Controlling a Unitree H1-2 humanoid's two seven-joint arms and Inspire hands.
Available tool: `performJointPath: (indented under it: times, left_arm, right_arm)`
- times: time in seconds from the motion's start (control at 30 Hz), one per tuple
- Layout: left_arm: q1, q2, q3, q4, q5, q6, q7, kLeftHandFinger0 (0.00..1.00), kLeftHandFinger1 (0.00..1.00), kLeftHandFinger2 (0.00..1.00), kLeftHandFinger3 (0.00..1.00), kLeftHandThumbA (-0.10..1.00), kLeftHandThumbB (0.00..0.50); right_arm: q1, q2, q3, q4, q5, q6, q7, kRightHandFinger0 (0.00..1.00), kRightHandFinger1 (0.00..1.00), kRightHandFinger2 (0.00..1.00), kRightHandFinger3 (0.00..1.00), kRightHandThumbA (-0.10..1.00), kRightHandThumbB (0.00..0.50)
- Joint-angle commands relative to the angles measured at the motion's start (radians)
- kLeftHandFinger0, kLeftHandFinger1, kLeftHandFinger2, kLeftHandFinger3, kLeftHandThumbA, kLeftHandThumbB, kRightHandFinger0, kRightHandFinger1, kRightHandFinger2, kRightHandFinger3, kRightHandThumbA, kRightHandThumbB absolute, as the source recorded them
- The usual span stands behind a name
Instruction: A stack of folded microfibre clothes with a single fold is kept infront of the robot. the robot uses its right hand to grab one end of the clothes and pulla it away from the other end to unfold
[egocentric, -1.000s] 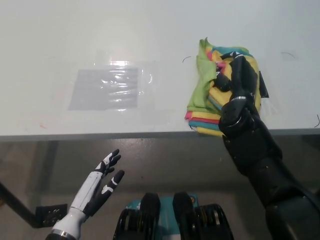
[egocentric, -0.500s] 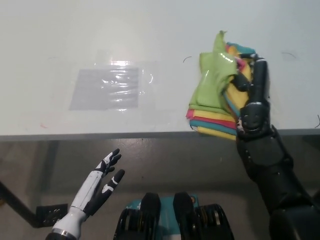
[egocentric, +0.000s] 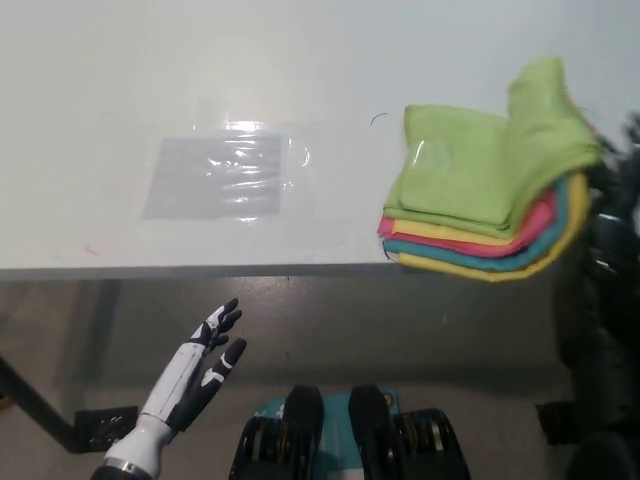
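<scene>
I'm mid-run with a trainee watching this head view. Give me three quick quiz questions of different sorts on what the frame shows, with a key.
1. True or false: the green cloth lies on top of the stack of microfibre cloths.
2. Multiple choice: where is the white left hand? A) flat on the clear plastic sheet; B) below the table's near edge, fingers apart, holding nothing; C) gripping the stack.
3. Fill the blank: the black right hand is at the picture's ____ edge, beside the stack's lifted end.

Key: 1 true; 2 B; 3 right. Whether the right hand grips the cloth is too blurred to tell.
</scene>
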Motion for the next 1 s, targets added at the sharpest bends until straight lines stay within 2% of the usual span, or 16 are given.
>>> performJointPath:
  times: [0.0,0.07,0.17,0.23,0.3,0.47,0.53,0.57,0.6,0.63,0.67,0.73,0.77,0.8,0.87,0.97]
  left_arm:
    - [-0.007,0.019,0.011,-0.005,0.017,-0.031,0.012,1.0,1.0,1.0,1.0,0.97,0.196]
    - [-0.005,0.017,0.014,-0.001,0.014,-0.036,0.015,1.0,1.0,1.0,1.0,0.96,0.192]
    - [-0.007,0.019,0.019,0.002,0.013,-0.037,0.016,1.0,1.0,1.0,1.0,0.96,0.187]
    - [-0.005,0.018,0.018,-0.005,0.018,-0.033,0.017,1.0,1.0,1.0,1.0,0.97,0.194]
    - [-0.011,0.022,0.025,-0.004,0.011,-0.037,0.016,1.0,1.0,1.0,1.0,0.97,0.187]
    - [-0.008,0.025,0.028,-0.008,0.006,-0.026,0.008,1.0,1.0,1.0,1.0,0.99,0.196]
    - [-0.008,0.025,0.027,-0.011,0.005,-0.028,0.007,1.0,1.0,1.0,1.0,0.99,0.194]
    - [-0.011,0.026,0.026,-0.007,0.007,-0.035,0.009,1.0,1.0,1.0,1.0,0.99,0.19]
    - [-0.012,0.026,0.026,-0.003,0.007,-0.038,0.009,1.0,1.0,1.0,1.0,1.0,0.195]
    - [-0.012,0.026,0.025,-0.005,0.009,-0.035,0.009,1.0,1.0,1.0,1.0,1.0,0.201]
    - [-0.017,0.026,0.027,-0.005,0.009,-0.031,0.01,1.0,1.0,1.0,1.0,1.0,0.202]
    - [-0.024,0.027,0.027,-0.002,0.011,-0.029,0.011,1.0,1.0,1.0,1.0,1.0,0.199]
    - [-0.024,0.028,0.028,-0.001,0.007,-0.03,0.009,1.0,1.0,1.0,1.0,1.0,0.198]
    - [-0.025,0.028,0.028,-0.001,0.007,-0.028,0.009,1.0,1.0,1.0,1.0,1.0,0.201]
    - [-0.028,0.029,0.029,-0.001,0.006,-0.027,0.009,1.0,1.0,1.0,1.0,1.0,0.202]
    - [-0.026,0.03,0.03,-0.002,0.003,-0.034,0.009,1.0,1.0,1.0,1.0,1.0,0.195]
  right_arm:
    - [0.009,-0.093,-0.02,-0.058,0.148,-0.197,0.163,1.0,1.0,1.0,1.0,1.0,0.355]
    - [0.021,-0.1,0.0,-0.072,0.136,-0.217,0.164,1.0,1.0,1.0,1.0,1.0,0.386]
    - [0.037,-0.119,0.053,-0.11,0.043,-0.252,0.096,1.0,1.0,1.0,1.0,1.0,0.386]
    - [0.056,-0.133,0.079,-0.154,0.021,-0.279,0.098,1.0,1.0,1.0,1.0,1.0,0.406]
    - [0.051,-0.133,0.082,-0.196,0.065,-0.236,0.119,1.0,1.0,1.0,1.0,1.0,0.436]
    - [0.083,-0.142,0.114,-0.34,-0.017,-0.198,0.042,1.0,1.0,1.0,1.0,1.0,0.37]
    - [0.099,-0.136,0.11,-0.44,0.019,-0.135,0.057,1.0,1.0,1.0,1.0,1.0,0.43]
    - [0.109,-0.13,0.112,-0.521,-0.002,-0.126,0.04,1.0,1.0,1.0,1.0,1.0,0.442]
    - [0.111,-0.126,0.116,-0.566,-0.023,-0.135,0.03,1.0,1.0,1.0,1.0,1.0,0.445]
    - [0.116,-0.122,0.125,-0.632,-0.02,-0.151,0.045,1.0,1.0,1.0,1.0,1.0,0.421]
    - [0.113,-0.119,0.137,-0.705,-0.021,-0.136,0.057,1.0,1.0,1.0,1.0,1.0,0.444]
    - [0.113,-0.117,0.166,-0.819,-0.063,-0.111,0.069,1.0,1.0,1.0,1.0,1.0,0.443]
    - [0.125,-0.117,0.193,-0.917,-0.081,-0.062,0.091,1.0,1.0,1.0,1.0,1.0,0.453]
    - [0.128,-0.122,0.204,-0.943,-0.093,-0.057,0.101,1.0,1.0,1.0,1.0,1.0,0.402]
    - [0.134,-0.128,0.232,-1.024,-0.128,-0.038,0.121,1.0,1.0,1.0,1.0,1.0,0.359]
    - [0.15,-0.137,0.239,-1.071,-0.117,-0.007,0.128,1.0,1.0,1.0,1.0,1.0,0.357]
